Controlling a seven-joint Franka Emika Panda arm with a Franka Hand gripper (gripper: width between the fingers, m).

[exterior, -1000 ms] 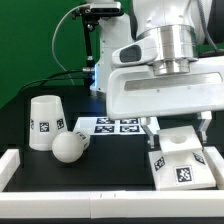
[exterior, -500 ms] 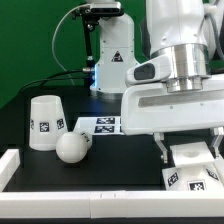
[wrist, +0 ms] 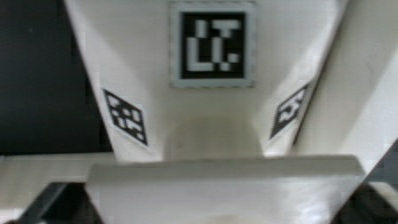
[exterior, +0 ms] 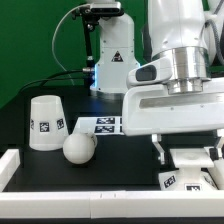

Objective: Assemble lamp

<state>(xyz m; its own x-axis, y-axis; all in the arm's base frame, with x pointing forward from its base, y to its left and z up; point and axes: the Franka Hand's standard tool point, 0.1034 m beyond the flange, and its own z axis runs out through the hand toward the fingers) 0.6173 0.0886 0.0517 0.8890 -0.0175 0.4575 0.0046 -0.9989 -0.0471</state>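
The white angular lamp base (exterior: 192, 172) with black-and-white tags sits at the front, on the exterior view's right. My gripper (exterior: 188, 156) stands over it with one finger on each side, shut on the base. In the wrist view the base (wrist: 214, 120) fills the space between the dark fingertips (wrist: 50, 203), and my gripper (wrist: 214, 200) straddles its near end. The white cone shade (exterior: 45, 122) stands on the exterior view's left. The white ball bulb (exterior: 79, 148) lies on the table beside it.
The marker board (exterior: 104, 124) lies flat behind the bulb. A white raised rim (exterior: 60, 172) runs along the table's front and left edges. The arm's base and cables stand at the back.
My gripper and the base have shifted toward the exterior view's right and front. The bulb has rolled a little to the right, away from the shade.
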